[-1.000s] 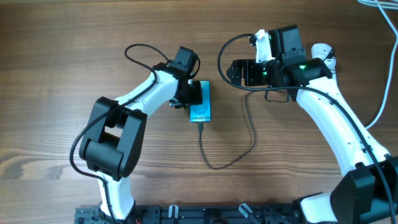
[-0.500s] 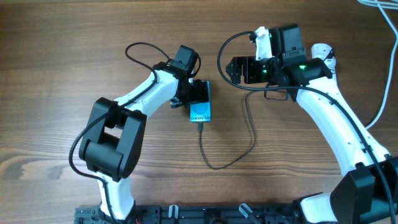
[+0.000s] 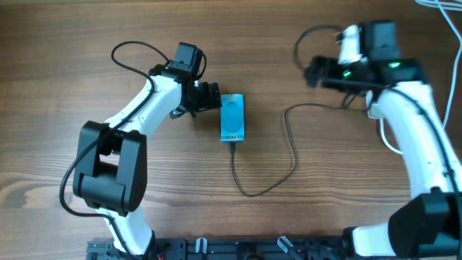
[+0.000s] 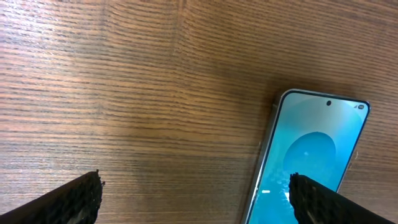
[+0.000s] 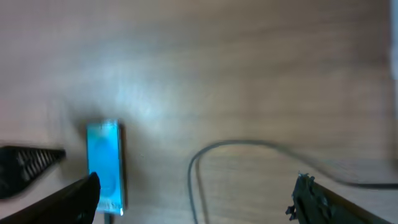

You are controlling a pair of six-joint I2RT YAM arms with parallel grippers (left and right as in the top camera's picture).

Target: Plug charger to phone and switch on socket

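Observation:
The phone (image 3: 232, 119) lies flat in the middle of the table, its turquoise screen up. The thin black charger (image 3: 292, 155) runs from the phone's near end, loops toward the front and climbs right under the right arm. My left gripper (image 3: 211, 96) hovers open just left of the phone's far end; in the left wrist view its right fingertip (image 4: 329, 200) hangs over the phone (image 4: 305, 155). My right gripper (image 3: 312, 72) is open and empty at the back right. The blurred right wrist view shows the phone (image 5: 104, 165) and the charger (image 5: 198, 171). The socket is hidden.
A thicker white cable (image 3: 451, 87) runs down the table's far right edge. A white lead (image 3: 384, 137) curves out beside the right forearm. The left arm's black finger (image 5: 28, 165) shows at the left of the right wrist view.
My left gripper has opened wide and drawn back to the left, off the phone. The right arm has swung to the right and back. Phone and charger lie as before.

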